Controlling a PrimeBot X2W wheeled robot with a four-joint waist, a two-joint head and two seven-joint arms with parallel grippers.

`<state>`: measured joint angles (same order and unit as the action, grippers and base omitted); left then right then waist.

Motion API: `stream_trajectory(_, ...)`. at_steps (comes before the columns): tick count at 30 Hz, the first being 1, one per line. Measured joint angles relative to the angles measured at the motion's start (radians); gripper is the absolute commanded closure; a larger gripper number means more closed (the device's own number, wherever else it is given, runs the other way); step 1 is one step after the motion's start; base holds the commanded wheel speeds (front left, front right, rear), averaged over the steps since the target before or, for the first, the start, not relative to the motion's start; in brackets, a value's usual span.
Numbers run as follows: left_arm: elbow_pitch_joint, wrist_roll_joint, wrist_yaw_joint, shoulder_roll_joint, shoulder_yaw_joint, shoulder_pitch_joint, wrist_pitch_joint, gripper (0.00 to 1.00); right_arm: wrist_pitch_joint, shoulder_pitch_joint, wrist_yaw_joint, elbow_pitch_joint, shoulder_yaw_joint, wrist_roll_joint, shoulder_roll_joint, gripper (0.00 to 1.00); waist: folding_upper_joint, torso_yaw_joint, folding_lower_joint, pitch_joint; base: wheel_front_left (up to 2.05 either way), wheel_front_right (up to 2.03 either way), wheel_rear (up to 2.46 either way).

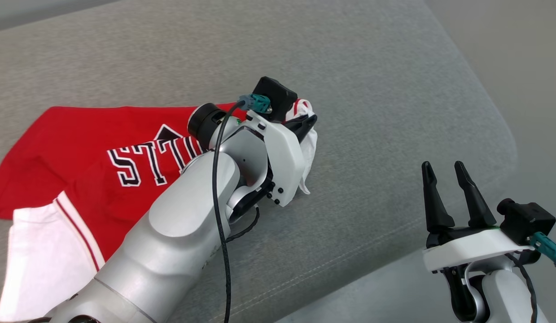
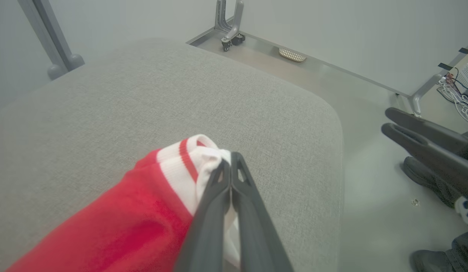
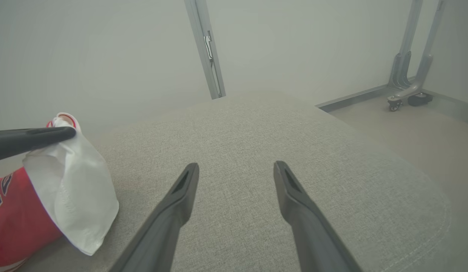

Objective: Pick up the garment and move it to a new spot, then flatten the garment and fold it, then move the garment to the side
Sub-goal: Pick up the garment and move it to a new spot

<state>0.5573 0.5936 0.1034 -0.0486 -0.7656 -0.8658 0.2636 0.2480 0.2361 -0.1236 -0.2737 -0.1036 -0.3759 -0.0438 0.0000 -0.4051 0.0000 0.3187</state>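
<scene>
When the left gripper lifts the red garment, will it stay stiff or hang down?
The garment is probably floppy: its white sleeve droops below the left gripper. Likely light, as the cloth looks thin. The rest may drag over the cushion.

Head looks down; both low wrist views share cushion [image 2: 143, 94] and garment [image 2: 124, 219].
</scene>
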Motion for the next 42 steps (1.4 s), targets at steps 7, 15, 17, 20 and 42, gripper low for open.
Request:
stream_trajectory(7,0.05,0.036,0.01,0.001,-0.022,-0.006,-0.022,0.0,0.0,0.002,0.0,0.005,0.004,-0.012,0.002,0.0,0.0,-0.038,0.0,0.042,0.0,0.0,0.0)
stream_trajectory(15,-0.043,0.04,0.006,-0.002,-0.036,-0.046,-0.102,0.0,0.0,0.029,0.0,0.016,0.033,0.027,0.002,0.0,0.0,0.06,0.0,0.026,0.0,0.0,0.0)
stream_trajectory(17,-0.079,0.03,-0.017,-0.016,-0.024,-0.046,-0.12,0.0,0.0,0.032,0.0,0.023,0.038,0.041,0.002,0.0,0.0,0.092,0.0,0.019,0.0,0.0,0.0)
stream_trajectory(20,-0.137,0.028,-0.061,-0.067,0.015,-0.044,-0.145,0.0,0.0,0.038,0.0,0.029,0.045,0.065,0.002,0.0,0.0,0.142,0.0001,0.007,0.0,0.0,0.0)
stream_trajectory(42,-0.497,0.153,-0.374,-0.455,0.435,0.539,-0.354,0.0,-0.015,-0.028,0.0,0.074,0.086,0.133,-0.059,0.0,0.0,0.384,0.0,-0.106,0.0,0.0,0.0)
